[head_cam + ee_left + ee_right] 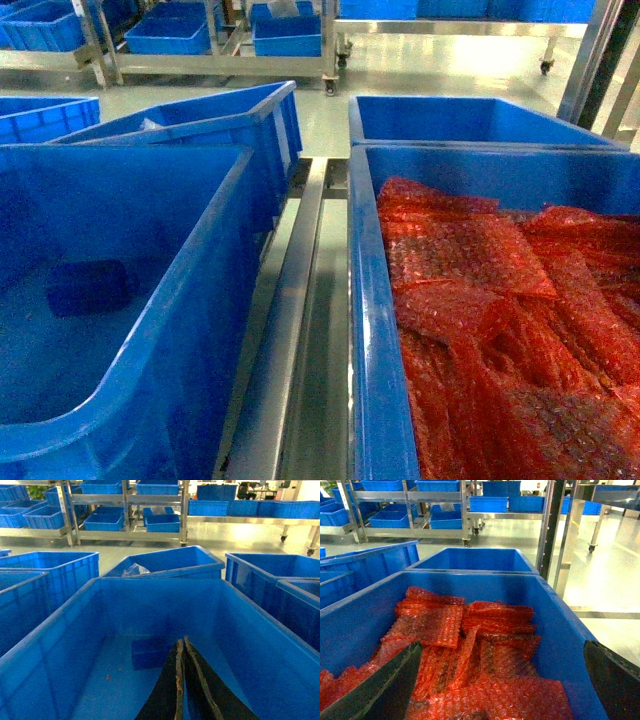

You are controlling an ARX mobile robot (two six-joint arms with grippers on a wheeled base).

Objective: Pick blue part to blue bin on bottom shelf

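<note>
The blue part [86,286] lies on the floor of the large blue bin [205,255], toward its far left side. In the left wrist view the blue part [150,653] rests flat inside the blue bin [60,645]. My left gripper [181,641] hangs above the bin floor, just right of the part and apart from it, shut with nothing between its fingers. My right gripper [502,652] is open wide over the crate of red bubble wrap [485,645]. Neither gripper shows in the head view. The bottom shelf's steel rail [290,300] runs between the two crates.
A tilted blue crate [170,562] with clear-wrapped items stands behind the bin. More blue crates [470,120] stand behind and to the sides. Steel racks with small blue bins [120,520] line the far floor. A steel post [555,530] rises at the right.
</note>
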